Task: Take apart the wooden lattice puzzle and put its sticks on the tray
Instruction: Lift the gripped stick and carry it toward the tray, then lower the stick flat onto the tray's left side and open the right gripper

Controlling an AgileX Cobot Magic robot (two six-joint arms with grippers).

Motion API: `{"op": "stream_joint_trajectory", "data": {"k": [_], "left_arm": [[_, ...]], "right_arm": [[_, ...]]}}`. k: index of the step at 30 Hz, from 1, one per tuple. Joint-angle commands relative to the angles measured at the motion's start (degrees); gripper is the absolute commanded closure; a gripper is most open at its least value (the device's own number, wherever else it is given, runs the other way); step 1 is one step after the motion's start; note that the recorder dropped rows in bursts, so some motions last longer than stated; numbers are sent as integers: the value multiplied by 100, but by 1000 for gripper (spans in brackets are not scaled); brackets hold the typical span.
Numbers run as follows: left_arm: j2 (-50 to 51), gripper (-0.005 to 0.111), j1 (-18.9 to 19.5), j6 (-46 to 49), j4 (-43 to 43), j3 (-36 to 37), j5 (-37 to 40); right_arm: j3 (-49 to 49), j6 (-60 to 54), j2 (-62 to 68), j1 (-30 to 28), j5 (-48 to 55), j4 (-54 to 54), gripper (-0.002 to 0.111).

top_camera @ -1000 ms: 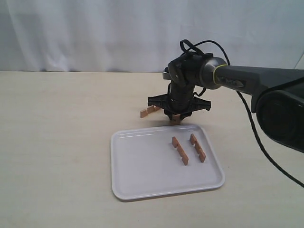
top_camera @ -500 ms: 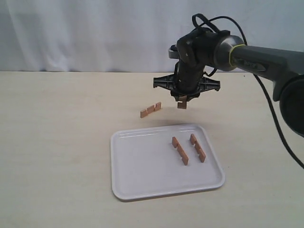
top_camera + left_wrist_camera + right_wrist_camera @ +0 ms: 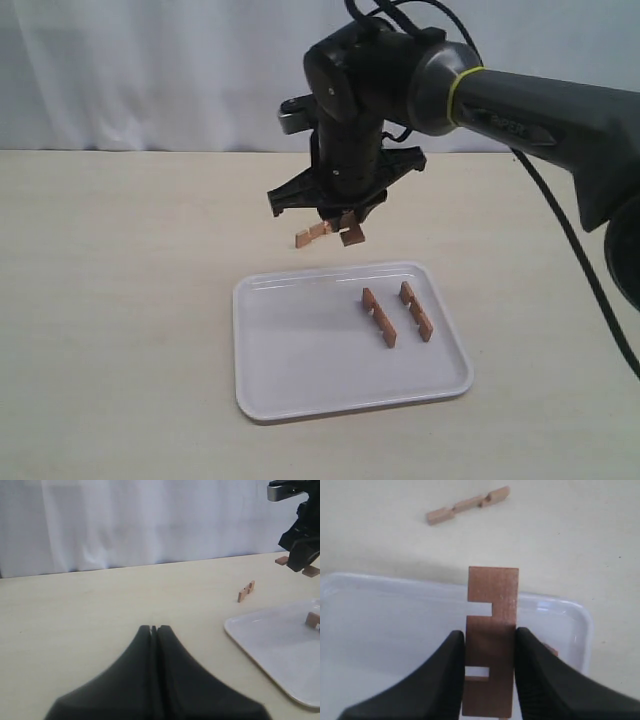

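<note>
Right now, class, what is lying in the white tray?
Exterior view: two notched sticks lie side by side, apart, in the tray's right half. In the right wrist view the held stick covers part of the tray floor, so they barely show there.

Tray (image 3: 300, 370) sits on your counter (image 3: 120, 300), toward the front, a little right of centre. Two sticks lie in its right half, side by side and apart, both running front to back: left stick (image 3: 379, 318), right stick (image 3: 416, 311). A third stick (image 3: 312, 234) lies on the counter near the tray's far rim, left of its middle. Your right hand (image 3: 345, 222) hangs above that far rim, just right of the third stick, with a fourth stick (image 3: 351, 236) pinched between its fingers, clear of the counter. Your left hand (image 3: 154, 628) is high over the counter, well apart from the tray.
</note>
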Motion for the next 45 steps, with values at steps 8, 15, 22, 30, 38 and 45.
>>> {"op": "stream_joint_trajectory", "data": {"k": [8,15,22,30,38,45], "left_arm": [[2,107,-6,-18,-4,13,-65],[2,107,-6,-18,-4,13,-65],[2,107,-6,-18,-4,13,-65],[2,107,-6,-18,-4,13,-65],[2,107,-6,-18,-4,13,-65],[2,107,-6,-18,-4,13,-65]], "right_arm": [[1101,-498,-324,763,-30,23,104],[1932,-498,-324,635,-680,37,104],[2283,-498,-324,607,-1299,178,104],[2431,-498,-310,607,-1515,35,104],[2431,-481,-288,607,-1538,21,81],[2431,-481,-288,607,-1551,21,53]]}}
